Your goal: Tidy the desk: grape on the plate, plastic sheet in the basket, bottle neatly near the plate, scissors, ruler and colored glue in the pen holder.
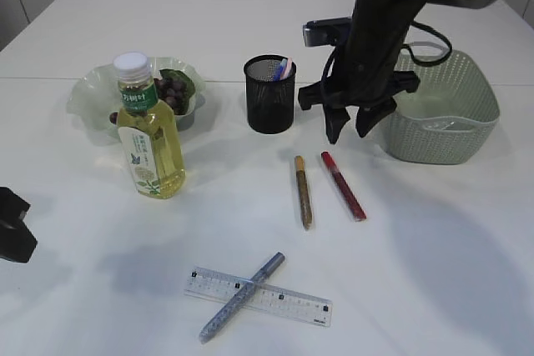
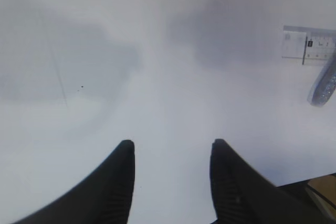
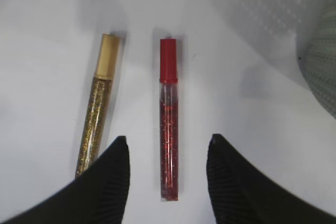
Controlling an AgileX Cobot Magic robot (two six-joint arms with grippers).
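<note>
My right gripper (image 1: 350,129) is open and empty, hanging above the far end of the red glitter glue (image 1: 343,185), which lies between its fingers in the right wrist view (image 3: 169,140). The gold glitter glue (image 1: 303,192) lies beside it, also in the right wrist view (image 3: 97,106). The clear ruler (image 1: 259,295) lies near the front with the blue glitter glue (image 1: 242,297) across it. The black mesh pen holder (image 1: 269,94) holds something pink and blue. Grapes (image 1: 173,91) sit on the green plate (image 1: 83,97). The yellow bottle (image 1: 148,131) stands upright by it. My left gripper (image 2: 170,148) is open over bare table.
A green woven basket (image 1: 442,110) stands at the right, right behind my right gripper, with a clear plastic sheet (image 1: 438,125) inside. The ruler's end (image 2: 310,43) and the blue glue's tip (image 2: 323,85) show at the right edge of the left wrist view.
</note>
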